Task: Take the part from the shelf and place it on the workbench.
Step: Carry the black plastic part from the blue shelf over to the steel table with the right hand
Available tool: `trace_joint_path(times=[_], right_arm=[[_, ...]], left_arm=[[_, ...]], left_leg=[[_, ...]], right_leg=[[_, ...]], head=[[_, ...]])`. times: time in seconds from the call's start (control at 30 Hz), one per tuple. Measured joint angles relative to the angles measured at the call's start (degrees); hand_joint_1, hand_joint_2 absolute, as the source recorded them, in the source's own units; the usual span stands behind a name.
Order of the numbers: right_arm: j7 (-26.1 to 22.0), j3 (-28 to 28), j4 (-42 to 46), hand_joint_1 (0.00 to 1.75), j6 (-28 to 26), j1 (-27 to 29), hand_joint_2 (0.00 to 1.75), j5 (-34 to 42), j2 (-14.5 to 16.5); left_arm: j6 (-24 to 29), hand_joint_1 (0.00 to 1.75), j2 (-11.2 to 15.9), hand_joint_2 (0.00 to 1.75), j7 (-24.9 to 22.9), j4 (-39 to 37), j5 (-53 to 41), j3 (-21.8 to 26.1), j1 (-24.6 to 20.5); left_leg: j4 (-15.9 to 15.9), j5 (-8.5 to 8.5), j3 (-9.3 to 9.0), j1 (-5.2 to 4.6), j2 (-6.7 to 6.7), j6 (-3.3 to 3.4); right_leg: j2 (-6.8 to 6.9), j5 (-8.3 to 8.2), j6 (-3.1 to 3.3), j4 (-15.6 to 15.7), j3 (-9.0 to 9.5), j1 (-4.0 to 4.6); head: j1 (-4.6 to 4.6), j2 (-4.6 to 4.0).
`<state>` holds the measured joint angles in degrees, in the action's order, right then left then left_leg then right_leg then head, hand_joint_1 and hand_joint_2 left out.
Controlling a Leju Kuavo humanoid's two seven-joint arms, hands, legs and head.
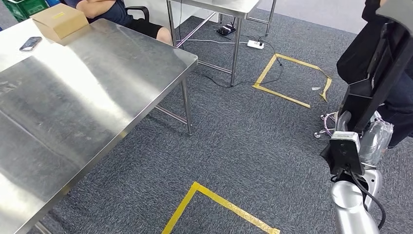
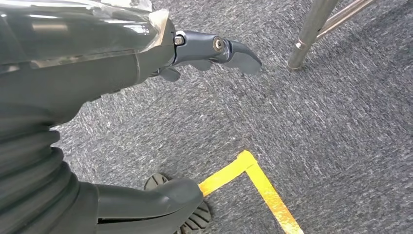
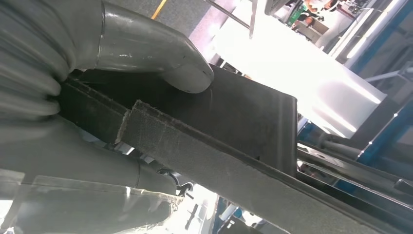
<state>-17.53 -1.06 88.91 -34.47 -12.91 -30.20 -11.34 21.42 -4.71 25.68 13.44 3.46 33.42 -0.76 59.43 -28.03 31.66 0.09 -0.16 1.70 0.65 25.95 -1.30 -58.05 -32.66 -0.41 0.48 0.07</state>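
Right hand (image 3: 87, 112) grips the black part (image 3: 243, 122), thumb (image 3: 160, 53) pressed on its flat face, fingers beneath, held above the carpet (image 1: 243, 141) well apart from the workbench (image 1: 73, 107); left hand (image 2: 122, 97) holds nothing, fingers apart.

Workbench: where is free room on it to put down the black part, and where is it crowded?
The workbench is bare from its near edge to the corner by the carpet. Only its far end is occupied, by a cardboard box and a phone. The right hand holds the black part to the workbench's right.
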Motion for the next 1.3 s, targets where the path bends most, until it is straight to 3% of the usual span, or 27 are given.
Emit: trace_joint_path(times=[0.13, 0.2, 0.27, 0.3, 0.33, 0.37, 0.43, 0.47, 0.53, 0.57, 0.63, 0.67, 0.73, 0.8, 0.83, 0.87, 0.97, 1.03, 1.17, 1.23, 1.3], right_arm=[[-0.03, -0.11, 0.01, 1.75, -0.08, -0.08, 1.75, -0.05, 0.15], [-0.07, -0.29, 0.02, 1.75, -0.08, -0.16, 1.75, -0.07, 0.13], [-0.10, -0.41, -0.02, 1.75, -0.08, -0.13, 1.75, -0.08, 0.14], [-0.10, -0.43, -0.04, 1.75, -0.09, -0.05, 1.75, -0.07, 0.15], [-0.10, -0.44, -0.07, 1.75, -0.09, 0.03, 1.75, -0.06, 0.16], [-0.10, -0.44, -0.08, 1.75, -0.09, 0.06, 1.75, -0.05, 0.16], [-0.11, -0.45, -0.07, 1.75, -0.09, 0.00, 1.75, -0.05, 0.17], [-0.11, -0.45, -0.07, 1.75, -0.09, -0.03, 1.75, -0.06, 0.19], [-0.12, -0.51, -0.07, 1.75, -0.13, -0.07, 1.75, -0.07, 0.21], [-0.13, -0.55, -0.07, 1.75, -0.15, -0.07, 1.75, -0.07, 0.25], [-0.15, -0.58, -0.07, 1.75, -0.17, -0.13, 1.75, -0.09, 0.32], [-0.15, -0.58, -0.07, 1.75, -0.17, -0.16, 1.75, -0.11, 0.36], [-0.16, -0.65, -0.07, 1.75, -0.18, -0.21, 1.75, -0.15, 0.40], [-0.17, -0.75, -0.07, 1.75, -0.19, -0.11, 1.75, -0.26, 0.45], [-0.17, -0.80, -0.07, 1.75, -0.18, 0.00, 1.75, -0.36, 0.47], [-0.17, -0.86, -0.07, 1.75, -0.17, 0.15, 1.75, -0.45, 0.49], [-0.17, -1.04, 0.01, 1.75, -0.17, 0.37, 1.75, -0.60, 0.50], [-0.19, -1.17, 0.16, 1.75, -0.17, 0.39, 1.75, -0.66, 0.48], [-0.23, -1.43, 0.46, 1.75, -0.17, 0.72, 1.75, -0.67, 0.41], [-0.29, -1.58, 0.62, 1.75, -0.17, 0.78, 1.75, -0.64, 0.30], [-0.32, -1.77, 0.66, 1.75, -0.17, 1.15, 1.75, -0.61, 0.23]], left_arm=[[0.12, 0.00, -0.02, 1.75, 0.02, 0.01, -0.05, 0.02, -0.09], [0.15, 0.00, -0.07, 1.75, 0.02, 0.01, -0.05, 0.02, -0.16], [0.15, 0.00, -0.05, 1.75, 0.02, 0.01, -0.05, 0.02, -0.21], [0.15, 0.00, -0.07, 1.75, 0.02, 0.01, -0.05, 0.02, -0.20], [0.15, 0.00, -0.08, 1.75, 0.01, 0.01, -0.05, 0.02, -0.20], [0.15, 0.00, -0.08, 1.75, 0.01, 0.01, -0.05, 0.02, -0.20], [0.15, 0.00, -0.08, 1.75, 0.01, 0.02, -0.04, 0.02, -0.21], [0.15, 0.00, -0.07, 1.75, 0.01, 0.04, -0.04, 0.03, -0.23], [0.15, 0.00, -0.04, 1.75, 0.01, 0.07, -0.04, 0.04, -0.25], [0.15, 0.00, -0.05, 1.75, 0.01, 0.07, -0.05, 0.04, -0.23], [0.15, 0.00, -0.05, 1.75, 0.01, 0.07, -0.05, 0.08, -0.11], [0.13, 0.00, -0.08, 1.75, 0.01, 0.06, -0.08, 0.09, -0.05], [0.05, 0.00, -0.14, 1.75, 0.01, 0.05, -0.13, 0.11, -0.01], [-0.02, 0.00, -0.16, 1.75, 0.01, 0.05, -0.19, 0.11, 0.00], [-0.02, 0.00, -0.16, 1.75, 0.01, 0.05, -0.21, 0.11, 0.01], [-0.02, 0.00, -0.15, 1.75, 0.01, 0.05, -0.26, 0.11, 0.02], [-0.21, 0.00, -0.10, 1.75, -0.01, 0.05, -0.37, 0.11, -0.01], [-0.65, 0.00, -0.04, 1.75, -0.04, 0.05, -0.42, 0.11, -0.04], [-1.16, 0.00, 0.00, 1.75, -0.15, 0.05, -0.63, 0.11, 0.00], [-1.32, 0.00, -0.01, 1.75, -0.15, 0.05, -0.81, 0.11, -0.01], [-1.39, 0.00, 0.03, 1.75, -0.15, 0.05, -0.96, 0.11, 0.02]], left_leg=[[-1.53, 1.14, 0.15, -0.33, 0.06, 1.14], [-2.14, 2.13, 0.68, -0.09, 0.18, 1.70], [-2.14, 2.82, 1.65, -0.17, 0.22, 1.92], [-2.12, 3.16, 2.13, -0.18, 0.22, 1.91], [-2.09, 3.48, 2.56, -0.18, 0.22, 1.82], [-2.07, 3.79, 2.91, -0.14, 0.19, 1.68], [-1.94, 4.30, 3.40, -0.06, 0.09, 1.22], [-1.88, 4.56, 3.64, -0.07, 0.02, 0.89], [-1.74, 5.15, 4.10, -0.22, -0.12, 0.19], [-1.76, 5.56, 4.36, -0.26, -0.22, -0.14], [-1.27, 5.39, 5.12, -0.12, -0.33, -0.69], [-0.08, 4.08, 5.79, 0.00, -0.29, -0.93], [5.62, -0.72, 7.88, 0.19, -0.12, -1.34], [12.91, -4.50, 9.92, 0.29, -0.09, -1.64], [14.67, -4.91, 10.00, 0.32, -0.07, -1.71], [14.25, -4.33, 9.02, 0.35, -0.07, -1.71], [3.22, -0.77, 1.46, 0.41, -0.07, -1.30], [-1.43, -0.38, -1.29, 0.13, -0.10, -0.86], [-2.55, 0.23, -1.14, -0.04, 0.12, 0.53], [-2.98, 0.75, -0.97, 0.16, 0.30, 1.26], [-2.99, 0.93, -0.64, 0.13, 0.33, 1.49]], right_leg=[[0.17, -0.07, -1.20, -0.56, -0.88, -0.06], [-0.07, 2.85, -1.04, -4.78, -2.80, -0.07], [-0.32, 6.83, -0.90, -12.47, -5.63, -0.24], [-0.37, 8.02, -1.13, -15.43, -6.47, -0.36], [-0.39, 8.29, -1.57, -16.28, -6.26, -0.50], [-0.38, 7.66, -2.16, -14.64, -4.80, -0.67], [-0.38, 5.44, -3.33, -5.98, 0.71, -1.13], [-0.56, 4.46, -3.51, -2.20, 3.09, -1.11], [-0.98, 3.77, -3.04, 1.09, 4.77, -0.81], [-1.17, 3.37, -2.56, 0.89, 4.48, -0.57], [-1.09, 2.77, -1.35, 0.95, 3.56, -0.96], [-0.96, 2.32, -0.66, 0.95, 3.10, -1.14], [-0.75, 1.57, 0.47, 0.97, 2.20, -1.12], [-0.59, 1.00, 0.93, 0.95, 1.30, -0.83], [-0.54, 0.75, 0.94, 0.94, 0.94, -0.73], [-0.51, 0.51, 0.86, 0.92, 0.65, -0.69], [-0.50, 0.01, 0.43, 0.85, 0.20, -0.59], [-0.48, -0.32, -0.10, 0.78, -0.06, -0.44], [-0.48, -0.25, -1.21, -0.07, -1.04, -0.32], [-0.51, 2.23, -1.13, -5.04, -3.58, -0.33], [-0.54, 5.20, -1.10, -12.87, -7.10, -0.38]], head=[[0.03, 0.00], [0.21, 0.00], [0.36, 0.00], [0.39, 0.00], [0.39, 0.00], [0.39, 0.00], [0.39, 0.00], [0.35, 0.00], [0.32, 0.00], [0.26, 0.00], [0.14, 0.00], [0.04, 0.00], [-0.10, 0.00], [-0.14, 0.00], [-0.14, 0.00], [-0.14, 0.00], [-0.15, 0.00], [-0.14, 0.00], [-0.20, 0.00], [-0.02, 0.00], [0.13, 0.00]])
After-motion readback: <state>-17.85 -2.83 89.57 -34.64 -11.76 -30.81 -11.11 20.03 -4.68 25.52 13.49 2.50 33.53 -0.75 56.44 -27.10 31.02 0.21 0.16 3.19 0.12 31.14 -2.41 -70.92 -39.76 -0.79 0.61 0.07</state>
